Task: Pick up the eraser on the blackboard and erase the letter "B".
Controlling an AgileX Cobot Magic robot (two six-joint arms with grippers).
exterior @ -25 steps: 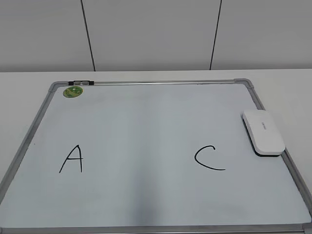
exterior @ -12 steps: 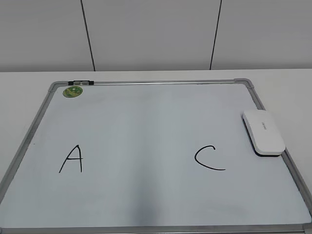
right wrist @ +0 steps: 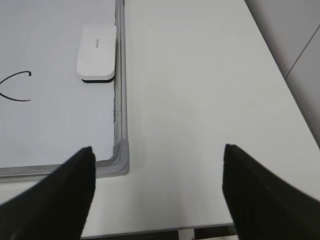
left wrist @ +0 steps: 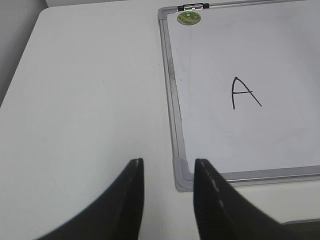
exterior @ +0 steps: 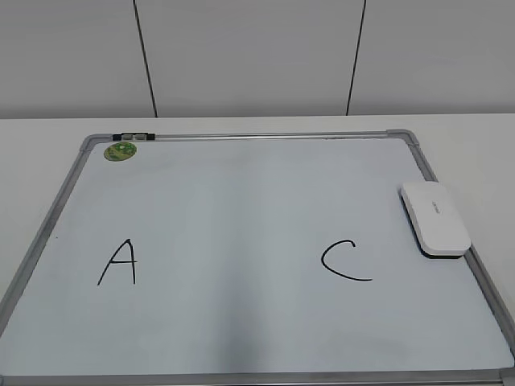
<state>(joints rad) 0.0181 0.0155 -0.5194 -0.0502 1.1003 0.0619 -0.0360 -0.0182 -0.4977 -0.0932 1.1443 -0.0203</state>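
The blackboard (exterior: 241,201) lies flat on the white table. The white eraser (exterior: 434,217) rests on its right edge, just inside the frame. No letter "B" shows; the board between the black "A" (exterior: 119,264) and the black "C" (exterior: 344,260) is blank. Neither gripper shows in the exterior view. My left gripper (left wrist: 165,167) is open and empty above the table by the board's near left corner (left wrist: 182,177). My right gripper (right wrist: 157,155) is wide open and empty above the table off the board's near right corner (right wrist: 120,160). The eraser (right wrist: 97,52) lies farther ahead of it, to the left.
A round green sticker (exterior: 121,150) sits at the board's far left corner, next to a metal clip (exterior: 135,137). A grey panelled wall (exterior: 257,56) stands behind the table. The table's front edge (right wrist: 150,231) runs just below my right gripper.
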